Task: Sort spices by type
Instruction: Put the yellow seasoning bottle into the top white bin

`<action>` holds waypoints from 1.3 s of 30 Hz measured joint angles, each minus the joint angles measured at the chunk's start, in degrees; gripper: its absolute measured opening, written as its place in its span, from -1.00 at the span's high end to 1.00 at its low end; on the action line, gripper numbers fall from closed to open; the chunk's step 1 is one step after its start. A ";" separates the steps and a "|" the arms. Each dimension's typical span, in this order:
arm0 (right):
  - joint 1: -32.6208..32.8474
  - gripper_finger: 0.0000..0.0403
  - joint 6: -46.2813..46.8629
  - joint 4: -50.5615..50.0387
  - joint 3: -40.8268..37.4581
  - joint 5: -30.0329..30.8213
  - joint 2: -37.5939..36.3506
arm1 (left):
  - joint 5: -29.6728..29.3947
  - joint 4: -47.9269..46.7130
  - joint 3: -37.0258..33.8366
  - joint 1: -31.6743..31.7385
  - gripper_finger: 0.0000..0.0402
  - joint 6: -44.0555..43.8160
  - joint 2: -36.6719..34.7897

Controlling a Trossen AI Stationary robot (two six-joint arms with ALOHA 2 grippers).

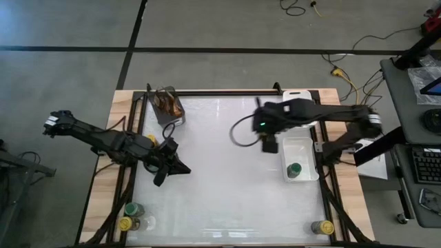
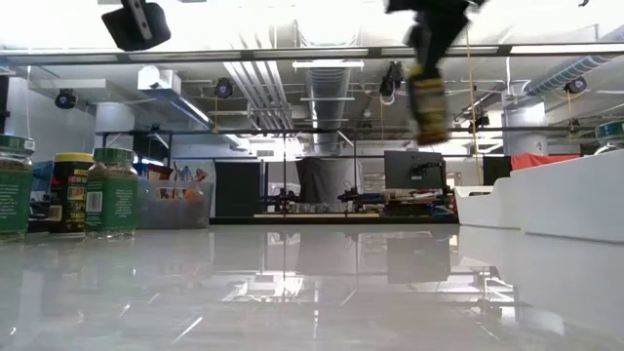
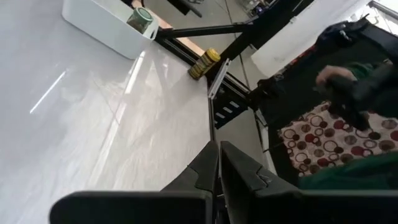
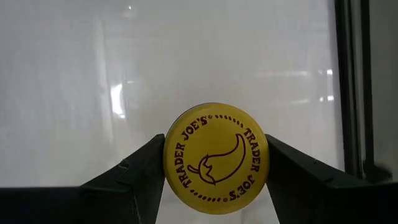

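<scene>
My right gripper (image 1: 269, 143) is shut on a spice jar with a yellow lid (image 4: 215, 158), high above the middle of the white tabletop and left of a white tray (image 1: 311, 148). In the low view this jar (image 2: 427, 97) hangs well off the table. One green-lidded jar (image 1: 294, 170) stands in that tray. Three more jars (image 1: 133, 215) stand at the near left corner, and a yellow-lidded one (image 1: 322, 226) stands at the near right corner. My left gripper (image 1: 172, 165) is shut on nothing above the table's left side. My right gripper pinches the jar by the rim of its yellow lid (image 4: 171, 158), one finger (image 4: 137, 177) on each of two opposite sides. The fingers come from above, pointing steeply down. The jar hangs below them, about upright and lifted clear of the table.
A grey cup of brown sticks (image 1: 169, 103) stands at the far left of the tabletop. A second white tray (image 1: 296, 95) lies at the far right edge. The middle and near part of the white top are bare. A person sits beyond the table's right side (image 3: 348, 87).
</scene>
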 joint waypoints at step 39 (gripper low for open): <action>-47.47 -0.10 -30.54 17.91 -38.16 -14.32 -27.71 | -2.46 9.09 0.00 -0.27 1.00 6.21 4.22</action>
